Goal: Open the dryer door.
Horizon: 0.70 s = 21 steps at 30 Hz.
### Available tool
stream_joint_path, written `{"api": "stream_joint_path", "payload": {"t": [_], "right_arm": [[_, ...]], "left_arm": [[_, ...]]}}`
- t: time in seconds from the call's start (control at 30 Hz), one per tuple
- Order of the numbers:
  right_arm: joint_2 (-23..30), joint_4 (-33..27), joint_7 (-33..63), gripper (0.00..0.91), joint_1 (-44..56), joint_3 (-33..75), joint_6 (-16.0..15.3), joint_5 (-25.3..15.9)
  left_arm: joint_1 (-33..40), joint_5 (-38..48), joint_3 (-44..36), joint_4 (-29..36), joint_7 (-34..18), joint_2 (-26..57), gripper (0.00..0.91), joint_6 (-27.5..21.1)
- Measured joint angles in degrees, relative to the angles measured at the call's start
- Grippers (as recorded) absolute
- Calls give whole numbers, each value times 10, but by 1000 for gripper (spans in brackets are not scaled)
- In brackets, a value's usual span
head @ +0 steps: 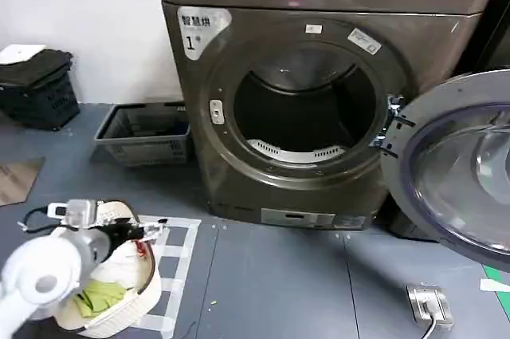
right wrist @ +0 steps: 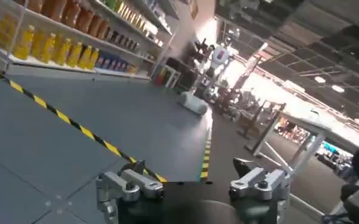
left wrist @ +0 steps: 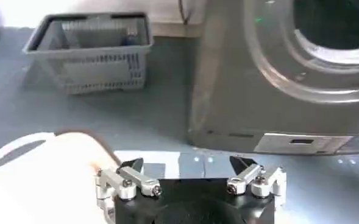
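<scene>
The dryer door (head: 456, 165) stands swung wide open at the right of the machine, hinged at its left edge, with its grey inner face and glass bowl turned toward me. The round drum opening (head: 301, 104) is dark and uncovered. My left gripper (head: 151, 231) hovers low at the front left, above a white laundry basket, well apart from the door. In the left wrist view the left gripper (left wrist: 188, 163) is open with nothing between its fingers, facing the dryer's front (left wrist: 277, 73). My right gripper (right wrist: 191, 165) is open and empty, pointed out into the room.
A grey mesh basket (head: 143, 135) (left wrist: 88, 55) sits on the floor left of the dryer. The white laundry basket (head: 119, 295) holds clothes. A black crate (head: 40, 88) stands at the far left wall. A metal block (head: 429, 303) with a cable lies at the front right.
</scene>
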<state>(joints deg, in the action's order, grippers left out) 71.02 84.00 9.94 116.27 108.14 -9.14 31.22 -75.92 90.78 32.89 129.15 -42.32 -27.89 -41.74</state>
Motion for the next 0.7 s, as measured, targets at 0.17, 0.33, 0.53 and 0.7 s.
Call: {"api": "stream_joint_path", "payload": {"t": [0.17, 0.33, 0.53, 0.7], "right_arm": [[-1, -3, -5, 907, 0, 0, 3, 7], [-1, 0, -9, 907, 1, -1, 4, 15], [-4, 2, -11, 907, 1, -1, 7, 23], [1, 2, -16, 907, 3, -3, 31, 35]], "left_arm": [[-1, 70, 13, -20, -58, 17, 907, -5], [-6, 181, 17, -42, -143, 38, 907, -5], [-8, 294, 17, -61, -191, 76, 907, -4], [-7, 364, 10, -60, -203, 103, 907, -4]]}}
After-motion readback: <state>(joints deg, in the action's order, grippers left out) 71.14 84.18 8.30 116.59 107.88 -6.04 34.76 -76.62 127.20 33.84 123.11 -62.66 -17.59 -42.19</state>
